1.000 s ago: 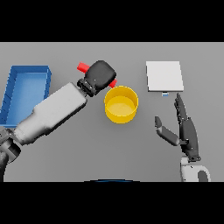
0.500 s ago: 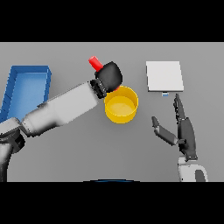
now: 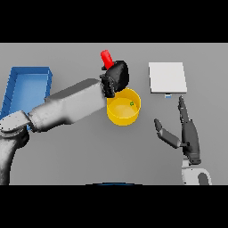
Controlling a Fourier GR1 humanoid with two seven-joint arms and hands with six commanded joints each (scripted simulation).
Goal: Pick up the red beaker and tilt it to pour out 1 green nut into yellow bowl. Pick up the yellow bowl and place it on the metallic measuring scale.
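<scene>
Head view: the left hand [image 3: 116, 76] is just above the far rim of the bowl [image 3: 123, 107], its dark fingers curled round the beaker [image 3: 106, 58]. Only the red upper part of the beaker shows, sticking out from the top of the hand and leaning toward the view's upper left; the rest is hidden inside the grasp. The left arm reaches in from the lower left, crossing the table [image 3: 80, 147] and covering the far-left edge of the bowl.

The bowl is yellow and sits upright on the table near the middle of the view, directly below the hand. A small green nut [image 3: 132, 103] lies inside it, near the right wall.

The scale [image 3: 167, 77], a flat pale square, lies to the right of the bowl and farther back, apart from it.

The right hand [image 3: 187, 136] hovers at the lower right, fingers straight and thumb spread, holding nothing, below the scale and well clear of the bowl.

A blue tray [image 3: 27, 71] rests at the left edge.
</scene>
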